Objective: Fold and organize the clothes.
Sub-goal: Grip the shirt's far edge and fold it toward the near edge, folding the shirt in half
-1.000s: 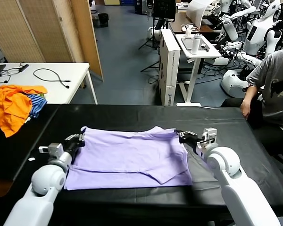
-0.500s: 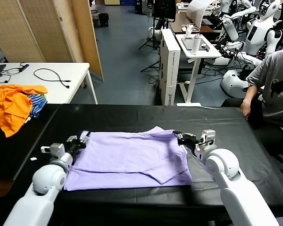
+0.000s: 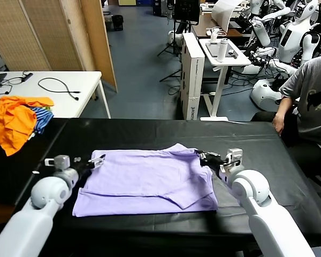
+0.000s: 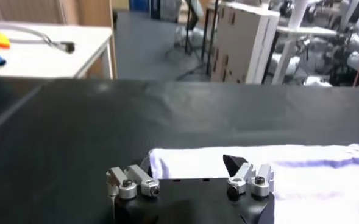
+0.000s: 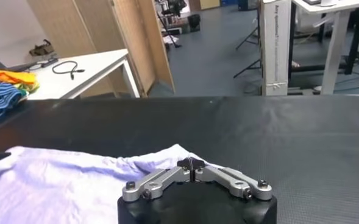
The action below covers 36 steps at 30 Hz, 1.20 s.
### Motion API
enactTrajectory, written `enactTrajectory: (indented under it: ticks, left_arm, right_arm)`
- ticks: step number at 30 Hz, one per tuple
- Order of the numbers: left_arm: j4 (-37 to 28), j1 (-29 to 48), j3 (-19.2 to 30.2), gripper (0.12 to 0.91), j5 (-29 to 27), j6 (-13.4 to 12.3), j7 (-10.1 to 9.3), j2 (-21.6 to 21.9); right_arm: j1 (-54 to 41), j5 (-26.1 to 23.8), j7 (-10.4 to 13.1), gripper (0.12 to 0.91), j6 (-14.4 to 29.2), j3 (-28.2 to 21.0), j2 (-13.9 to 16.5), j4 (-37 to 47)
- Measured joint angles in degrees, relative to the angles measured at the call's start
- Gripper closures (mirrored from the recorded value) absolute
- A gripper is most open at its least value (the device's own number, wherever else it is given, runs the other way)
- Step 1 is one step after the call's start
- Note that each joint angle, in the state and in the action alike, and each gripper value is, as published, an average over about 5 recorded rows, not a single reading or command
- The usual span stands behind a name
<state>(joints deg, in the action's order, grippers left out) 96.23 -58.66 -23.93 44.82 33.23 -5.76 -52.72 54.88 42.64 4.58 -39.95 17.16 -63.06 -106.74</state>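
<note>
Moved: left gripper (image 3: 98, 160) has let go of the T-shirt (image 3: 150, 179) corner since the earlier frame and lowered a little almost in place; shirt's far-left corner now lies flat.
Left gripper: jaws wide apart, nothing held, just beside the shirt's far-left corner.
Right gripper (image 3: 204, 158): fingers pinched together at the far-right corner; looks clamped on fabric.
Shirt: mid-table, flat, right side folded inward.
Risk 1: right arm pulling while the left is free would drag or skew the shirt.
Risk 2: right-side fold may slip open on release.
Clutter: orange heap (image 3: 13, 120) well apart, no conflict.
</note>
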Motion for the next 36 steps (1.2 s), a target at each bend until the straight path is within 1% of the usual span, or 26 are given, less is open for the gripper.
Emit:
enactTrajectory:
  ticks: [6, 15, 18, 21, 24, 27, 28, 30, 31, 32, 34, 36]
  left_arm:
    - [-2.55, 2.98, 1.08, 0.123, 1.86, 1.45, -0.85, 0.78]
    - [-6.01, 6.01, 2.91, 0.124, 2.74, 2.69, -0.93, 0.33]
    - [-6.89, 6.96, 3.4, 0.137, 3.39, 3.03, -0.99, 0.36]
    - [-7.62, 7.63, 3.67, 0.177, 3.89, 3.28, -1.02, 0.35]
    - [-7.93, 7.75, 3.72, 0.258, 4.08, 3.4, -1.0, 0.33]
    - [-7.83, 7.49, 3.73, 0.401, 3.91, 3.35, -0.83, 0.39]
    - [-7.75, 7.39, 3.73, 0.47, 3.82, 3.32, -0.76, 0.42]
    - [-7.64, 7.27, 3.73, 0.582, 3.69, 3.25, -0.62, 0.47]
    - [-7.61, 7.25, 3.73, 0.653, 3.65, 3.21, -0.59, 0.5]
    - [-7.58, 7.24, 3.73, 0.705, 3.61, 3.18, -0.56, 0.54]
    - [-7.57, 7.25, 3.74, 0.79, 3.51, 3.09, -0.55, 0.63]
    - [-7.56, 7.26, 3.76, 0.831, 3.34, 2.93, -0.53, 0.72]
  right_arm:
    - [-0.25, -0.01, 0.1, 0.886, -0.04, -0.17, -0.1, 0.0]
    - [-0.55, 0.0, 0.15, 0.886, -0.07, -0.19, -0.16, 0.11]
    - [-0.6, 0.0, 0.16, 0.886, -0.07, -0.18, -0.25, 0.2]
    - [-0.74, 0.0, 0.17, 0.886, -0.07, -0.17, -0.28, 0.25]
    - [-0.87, 0.0, 0.17, 0.886, -0.07, -0.16, -0.28, 0.35]
    - [-1.0, 0.0, 0.18, 0.886, -0.07, -0.24, -0.28, 0.52]
    - [-1.05, 0.0, 0.18, 0.886, -0.07, -0.27, -0.3, 0.57]
    - [-1.1, 0.0, 0.19, 0.886, -0.07, -0.34, -0.36, 0.66]
    - [-1.12, 0.0, 0.19, 0.886, -0.08, -0.36, -0.4, 0.72]
    - [-1.12, -0.01, 0.2, 0.886, -0.08, -0.37, -0.44, 0.76]
    - [-1.11, -0.03, 0.2, 0.886, -0.08, -0.37, -0.49, 0.83]
    - [-1.08, -0.05, 0.2, 0.886, -0.08, -0.36, -0.51, 0.87]
